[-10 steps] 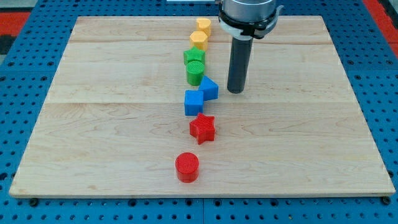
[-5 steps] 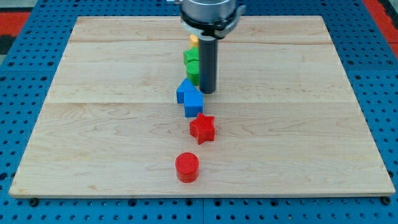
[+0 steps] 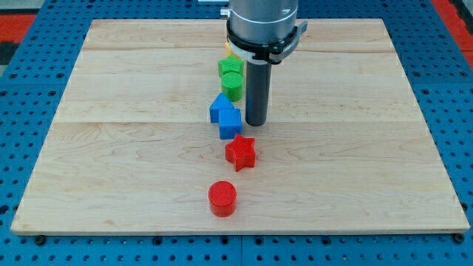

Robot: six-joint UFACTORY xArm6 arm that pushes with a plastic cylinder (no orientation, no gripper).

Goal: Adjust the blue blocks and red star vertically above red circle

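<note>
Camera view, left to right: the red circle (image 3: 222, 199) sits near the view's bottom of the bench (image 3: 111, 148). Above it, two blue blocks (image 3: 225, 115) touch each other, with a green block (image 3: 231, 89) and green star (image 3: 231, 67) higher up. Slightly right lies the red star (image 3: 240, 153). My tip (image 3: 256, 123) rests just right of the blue blocks; there is no gripper on this rod.

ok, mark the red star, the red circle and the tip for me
red star (image 3: 240, 153), camera view, middle of its top face
red circle (image 3: 222, 196), camera view, centre of its top face
my tip (image 3: 256, 123), camera view, rod's very end
</note>
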